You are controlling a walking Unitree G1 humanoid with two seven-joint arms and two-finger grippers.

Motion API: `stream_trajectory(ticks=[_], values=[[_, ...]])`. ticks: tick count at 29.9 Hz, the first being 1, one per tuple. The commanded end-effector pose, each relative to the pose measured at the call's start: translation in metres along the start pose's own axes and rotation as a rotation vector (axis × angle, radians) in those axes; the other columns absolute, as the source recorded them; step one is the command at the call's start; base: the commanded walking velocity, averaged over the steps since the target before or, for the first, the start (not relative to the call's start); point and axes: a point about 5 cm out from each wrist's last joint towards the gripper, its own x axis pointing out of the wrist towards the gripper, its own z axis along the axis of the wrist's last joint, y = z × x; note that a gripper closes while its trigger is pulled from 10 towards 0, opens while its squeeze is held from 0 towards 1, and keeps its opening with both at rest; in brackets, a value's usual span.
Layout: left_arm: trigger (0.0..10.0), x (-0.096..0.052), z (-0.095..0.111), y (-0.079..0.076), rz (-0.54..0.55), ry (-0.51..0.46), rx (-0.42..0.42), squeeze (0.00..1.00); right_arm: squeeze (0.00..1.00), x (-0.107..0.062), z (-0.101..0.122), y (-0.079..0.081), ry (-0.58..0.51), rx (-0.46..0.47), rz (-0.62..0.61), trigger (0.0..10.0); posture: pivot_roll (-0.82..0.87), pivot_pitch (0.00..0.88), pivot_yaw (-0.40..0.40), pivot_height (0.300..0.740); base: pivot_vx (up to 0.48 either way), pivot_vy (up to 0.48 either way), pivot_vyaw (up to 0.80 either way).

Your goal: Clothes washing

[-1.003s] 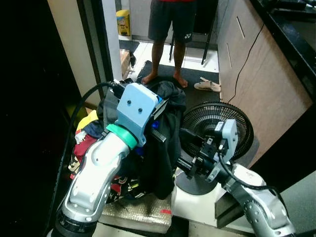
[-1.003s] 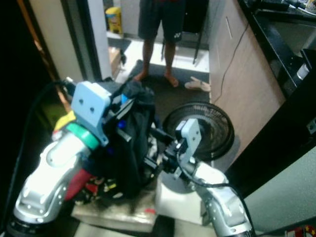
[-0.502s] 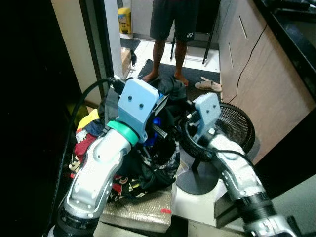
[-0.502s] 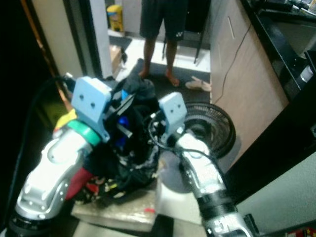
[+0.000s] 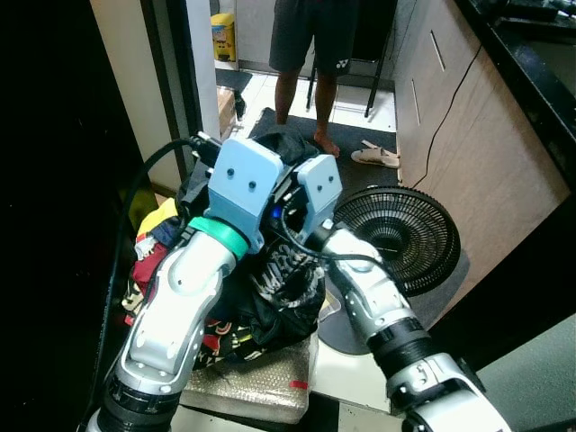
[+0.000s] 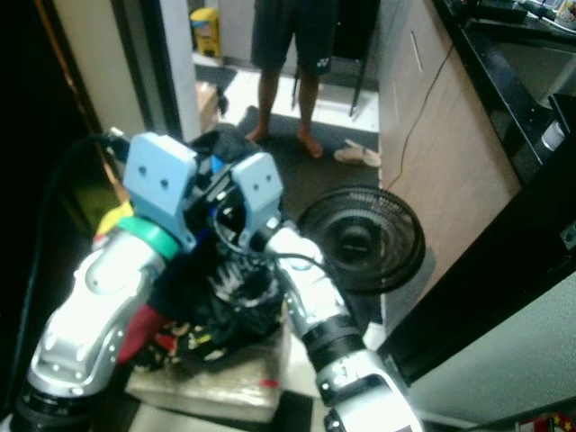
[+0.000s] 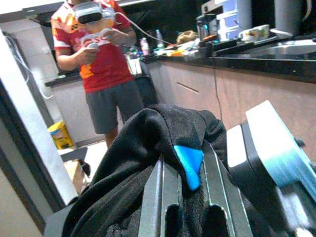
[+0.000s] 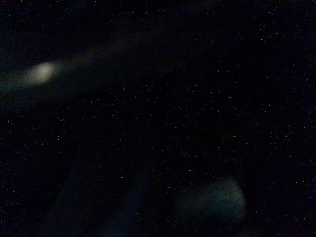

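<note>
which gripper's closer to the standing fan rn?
Right. The right gripper is at the black garment, beside the fan. The left gripper, clamped on that garment, sits on the side away from the fan.

The right gripper (image 5: 290,209) is swinging up from beside the fan (image 5: 396,236) to the dark garment (image 5: 286,288), meeting the left gripper (image 7: 183,197).

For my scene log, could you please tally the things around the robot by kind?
Floor fans: 1, the black fan
Sandals: 1 pair
Yellow containers: 1
People: 1
Laundry piles: 1, topped by a black garment
Total: 5
</note>
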Motion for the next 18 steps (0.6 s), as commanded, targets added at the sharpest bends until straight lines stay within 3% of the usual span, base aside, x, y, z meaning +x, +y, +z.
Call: stream_trajectory(ticks=[1, 18], values=[[10.0, 0.0001, 0.0017, -0.0057, -0.020, -0.008, -0.010, 0.00, 0.00, 0.0028, -0.0022, 0.0070, 0.001, 0.012, 0.036, 0.0, 0.13, 0.124, -0.020, 0.740, 0.000, 0.000, 0.00], [10.0, 0.0017, 0.0011, -0.0067, -0.019, -0.013, -0.015, 0.00, 0.00, -0.0008, -0.0013, 0.0020, -0.040, 0.022, 0.038, 0.0, 0.11, 0.111, -0.019, 0.740, 0.000, 0.000, 0.00]])
